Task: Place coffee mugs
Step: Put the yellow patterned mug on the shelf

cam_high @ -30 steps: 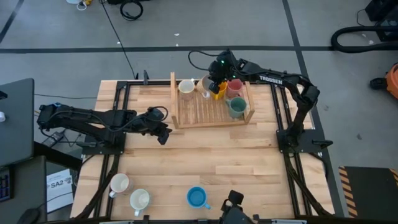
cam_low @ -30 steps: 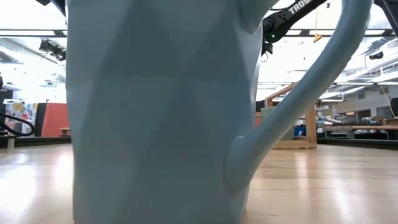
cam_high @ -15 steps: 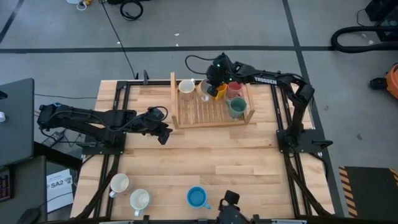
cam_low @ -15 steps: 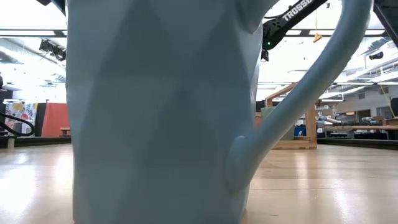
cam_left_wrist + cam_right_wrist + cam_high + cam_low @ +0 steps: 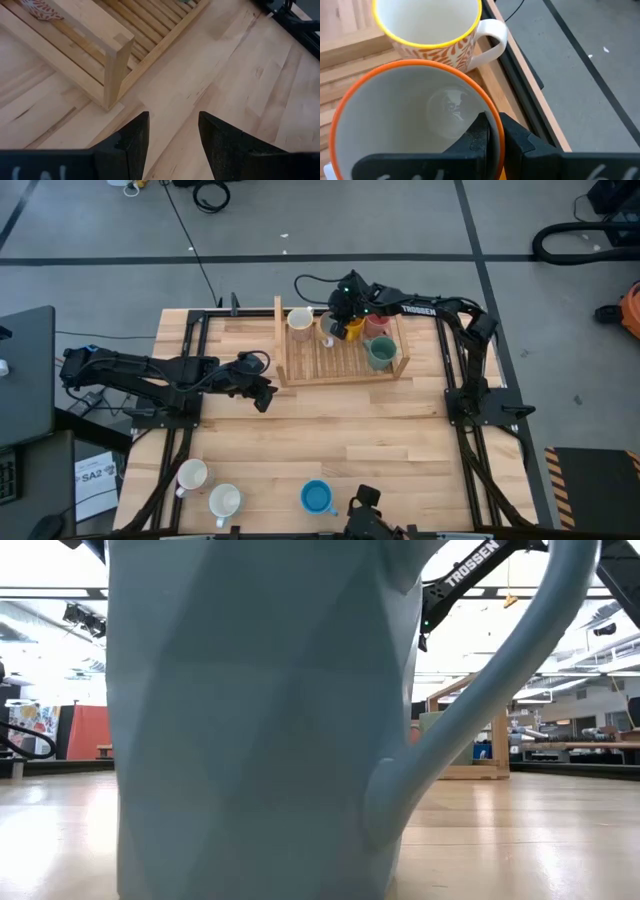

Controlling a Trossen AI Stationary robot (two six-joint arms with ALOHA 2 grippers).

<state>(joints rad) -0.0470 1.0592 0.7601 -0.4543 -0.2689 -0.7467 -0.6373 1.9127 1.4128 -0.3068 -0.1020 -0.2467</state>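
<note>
Right gripper [image 5: 492,131] clamps the orange mug's [image 5: 415,120] rim (interior empty) over the wooden rack [image 5: 340,360]; left gripper [image 5: 172,137] spread, empty.

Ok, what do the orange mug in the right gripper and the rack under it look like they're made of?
Orange mug: likely glazed ceramic; its glossy white inside mirrors the lights, and its thick rim is orange. The right gripper is shut on that rim. Rack: looks like pale unfinished wood, with visible grain, square posts and slats.
</note>
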